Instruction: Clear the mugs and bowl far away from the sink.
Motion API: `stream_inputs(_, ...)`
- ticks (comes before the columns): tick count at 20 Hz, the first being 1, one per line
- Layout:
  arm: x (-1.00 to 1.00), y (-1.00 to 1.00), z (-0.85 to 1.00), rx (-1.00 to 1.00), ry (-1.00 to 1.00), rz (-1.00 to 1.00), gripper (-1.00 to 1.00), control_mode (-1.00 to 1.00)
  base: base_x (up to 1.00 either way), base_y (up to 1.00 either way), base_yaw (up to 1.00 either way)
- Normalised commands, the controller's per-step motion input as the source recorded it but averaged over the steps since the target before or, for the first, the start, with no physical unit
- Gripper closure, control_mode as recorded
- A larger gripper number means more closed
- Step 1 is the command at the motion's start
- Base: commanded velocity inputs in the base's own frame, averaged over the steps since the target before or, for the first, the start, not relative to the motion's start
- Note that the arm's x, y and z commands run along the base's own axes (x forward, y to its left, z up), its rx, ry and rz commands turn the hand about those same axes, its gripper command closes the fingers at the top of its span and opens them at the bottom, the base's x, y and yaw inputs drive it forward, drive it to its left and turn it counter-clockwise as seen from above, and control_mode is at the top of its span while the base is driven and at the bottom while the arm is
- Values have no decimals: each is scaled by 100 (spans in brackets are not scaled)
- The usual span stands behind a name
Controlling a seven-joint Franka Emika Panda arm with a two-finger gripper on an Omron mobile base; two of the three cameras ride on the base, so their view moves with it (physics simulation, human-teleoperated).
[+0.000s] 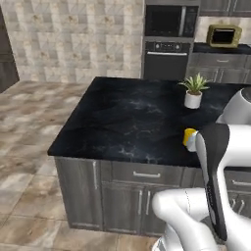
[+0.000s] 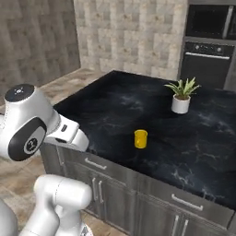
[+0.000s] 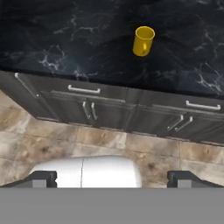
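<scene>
While the gripper (image 3: 112, 178) hangs with its jaws spread wide and empty above the tiled floor (image 3: 52, 140), the plain yellow mug (image 3: 143, 41) stands upright near the black marble counter's (image 3: 65, 35) front edge, seemingly well apart from the white potted plant (image 2: 181, 96)

Yellow mug (image 2: 140, 138): plain, small, upright on the black marbled bench (image 2: 115, 110), near its front edge. Sits just right of centre in the right base view; upper middle of the hand view (image 3: 143, 41), mouth open; partly hidden at right-centre in the left base view (image 1: 188, 137).
</scene>
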Motion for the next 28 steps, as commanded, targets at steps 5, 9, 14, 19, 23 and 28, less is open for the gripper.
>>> stream_inputs(5,0,0,0,0,0,0,-100,100,0,0,100)
stream_inputs(9,0,0,0,0,0,0,-100,100,0,0,100)
stream_inputs(14,0,0,0,0,0,0,-100,100,0,0,100)
stream_inputs(19,0,0,0,0,0,0,-100,100,0,0,100)
stream_inputs(23,0,0,0,0,0,0,-100,100,0,-1,100)
stream_inputs(28,0,0,0,0,0,0,-100,100,-1,-4,100)
